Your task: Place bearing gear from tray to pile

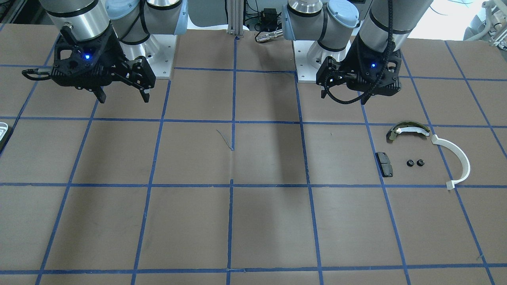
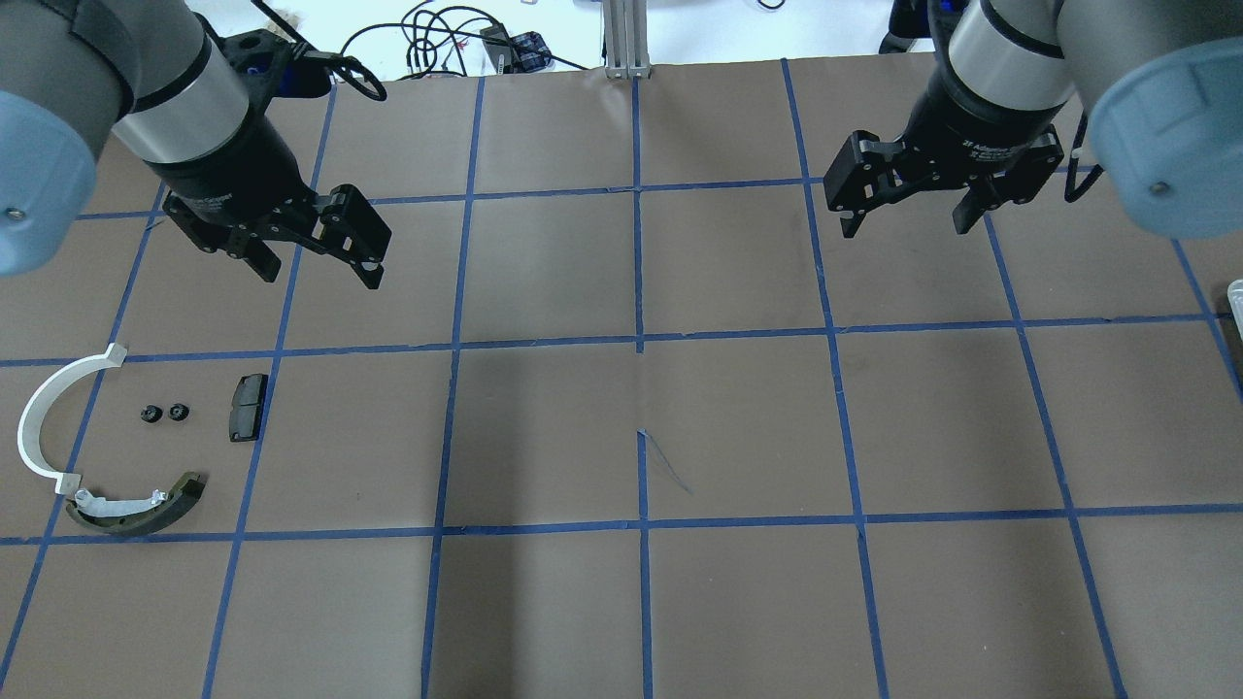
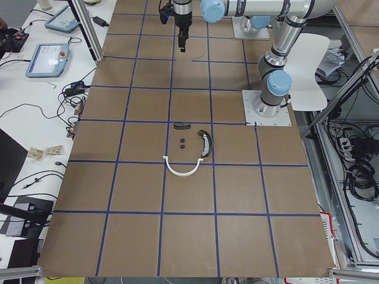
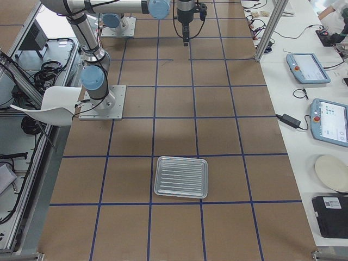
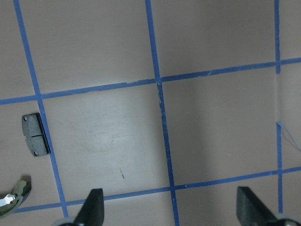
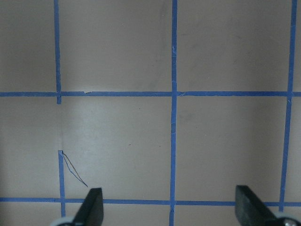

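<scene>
Only exterior right shows the whole tray point(image 4: 181, 177) (ribbed).

Read the overhead view as a clock face, with 12 o'clock pointing away from the robot. On the brown paper-covered table point(image 2: 738, 427) lies a small black round gear point(image 2: 151, 414), with its twin gear point(image 2: 178, 412) just beside it at 3 o'clock. Near the pair, the black rectangular pad point(image 2: 247, 407) lies at 3 o'clock and the white plastic half-ring arc point(image 2: 39, 413) at 9 o'clock. The olive-and-white curved shoe point(image 2: 136, 505) lies at 6 o'clock, one end just beside the arc's end. The silvery ribbed metal tray point(image 4: 181, 176) sits well apart at 3 o'clock, at the table's far end.
</scene>
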`<state>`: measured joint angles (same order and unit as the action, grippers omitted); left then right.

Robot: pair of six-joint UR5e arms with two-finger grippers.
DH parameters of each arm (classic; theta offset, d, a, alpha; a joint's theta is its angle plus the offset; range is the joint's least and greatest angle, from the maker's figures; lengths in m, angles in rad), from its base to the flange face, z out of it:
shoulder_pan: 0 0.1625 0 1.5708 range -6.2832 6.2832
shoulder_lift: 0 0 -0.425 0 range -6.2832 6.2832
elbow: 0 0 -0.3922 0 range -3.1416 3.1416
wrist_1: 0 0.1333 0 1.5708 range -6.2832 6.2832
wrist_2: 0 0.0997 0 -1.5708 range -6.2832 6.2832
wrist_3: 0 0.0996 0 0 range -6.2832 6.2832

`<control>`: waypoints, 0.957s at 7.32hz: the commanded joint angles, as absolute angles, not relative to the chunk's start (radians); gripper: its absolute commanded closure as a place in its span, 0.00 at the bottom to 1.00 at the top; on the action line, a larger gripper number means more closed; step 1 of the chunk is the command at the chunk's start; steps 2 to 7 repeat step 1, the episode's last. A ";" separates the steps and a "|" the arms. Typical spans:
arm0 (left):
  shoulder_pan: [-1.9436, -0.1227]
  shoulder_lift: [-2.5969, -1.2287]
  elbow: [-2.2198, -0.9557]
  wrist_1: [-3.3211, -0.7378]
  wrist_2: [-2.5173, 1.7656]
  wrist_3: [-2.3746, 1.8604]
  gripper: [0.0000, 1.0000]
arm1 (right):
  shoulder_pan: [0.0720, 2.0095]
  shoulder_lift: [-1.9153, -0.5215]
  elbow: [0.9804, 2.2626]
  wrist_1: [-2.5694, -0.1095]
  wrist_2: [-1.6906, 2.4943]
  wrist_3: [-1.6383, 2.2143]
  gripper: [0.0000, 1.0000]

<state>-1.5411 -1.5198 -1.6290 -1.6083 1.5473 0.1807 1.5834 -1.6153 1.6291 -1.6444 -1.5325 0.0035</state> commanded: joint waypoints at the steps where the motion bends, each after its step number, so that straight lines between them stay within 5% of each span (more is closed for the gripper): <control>1: -1.546 -1.505 -1.637 -1.621 1.548 0.181 0.00 | 1.583 -1.615 1.629 -1.644 -1.532 0.003 0.00; 7: -1.546 -1.505 -1.637 -1.621 1.548 0.181 0.00 | 1.583 -1.615 1.629 -1.644 -1.532 0.003 0.00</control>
